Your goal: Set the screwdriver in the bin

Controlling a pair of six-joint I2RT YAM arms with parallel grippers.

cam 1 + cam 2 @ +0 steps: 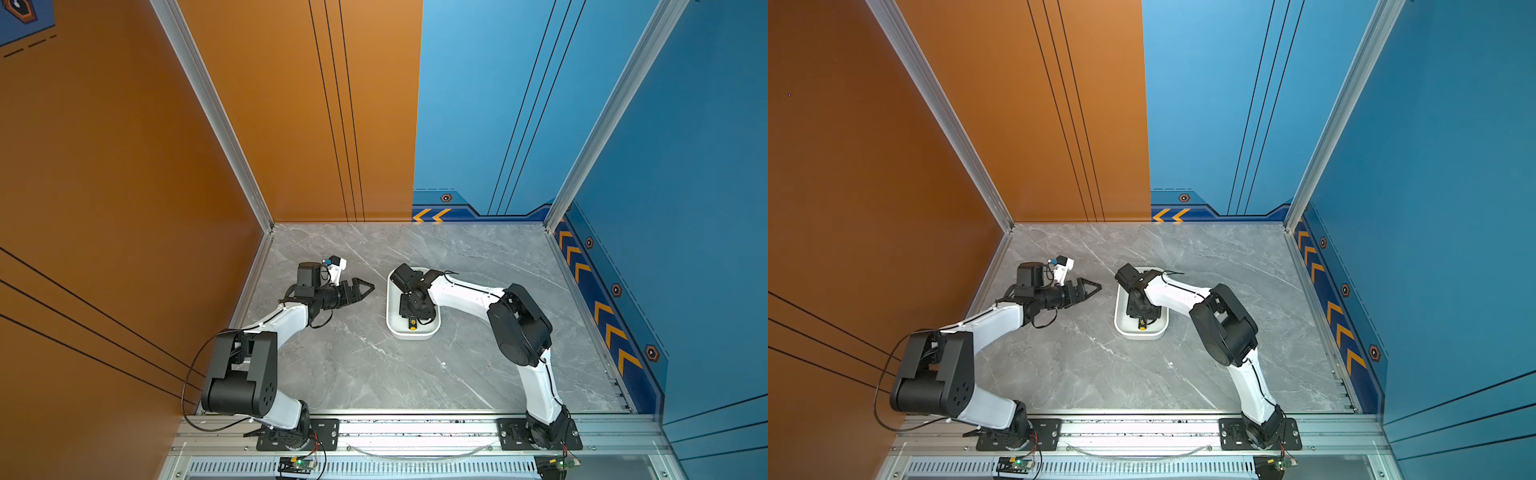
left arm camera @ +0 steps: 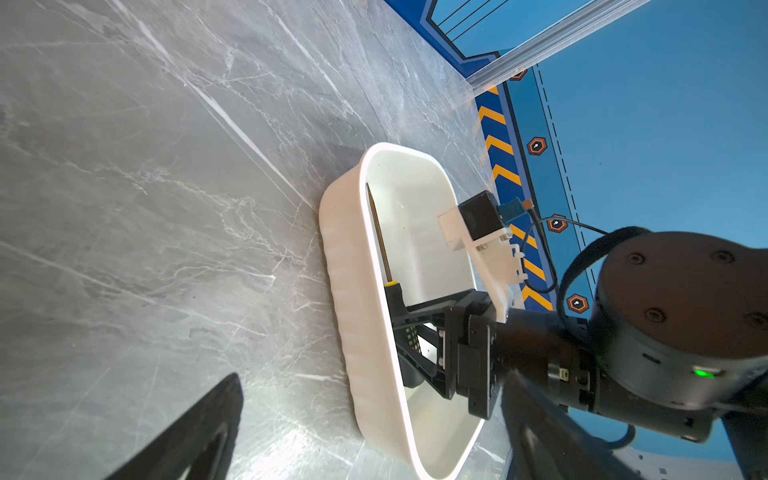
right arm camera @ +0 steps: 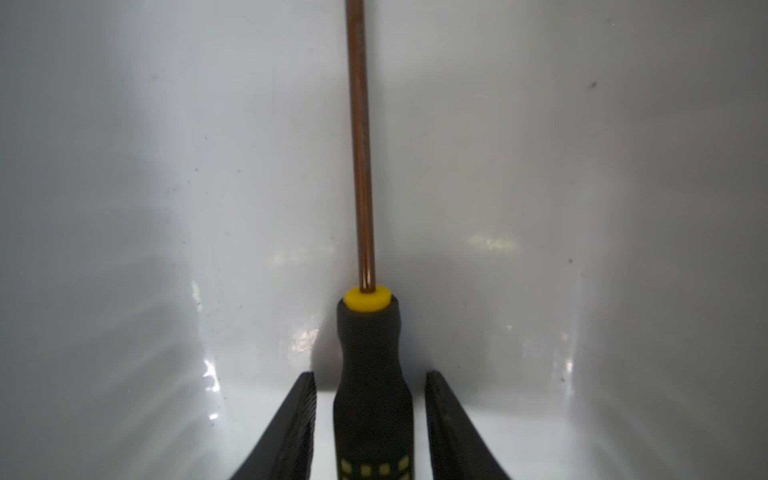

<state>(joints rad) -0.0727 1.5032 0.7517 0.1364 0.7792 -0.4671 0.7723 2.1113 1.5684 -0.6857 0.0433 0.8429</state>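
Currently spreading grey beneath everything: table [image 1: 457, 374]. Sitting near its centre, running 12 to 6 o'clock: bin [image 1: 391, 307]. Pointing at the bin from its 9 o'clock, fingers standing apart, carrying nothing: left gripper [image 1: 371, 286]. Dipping into the bin from above, fingers parted, flanking the handle without touching: right gripper [image 3: 370, 376]. Lying inside the bin, shaft toward 12 o'clock, yellow cap toward 6: screwdriver [image 3: 372, 399].
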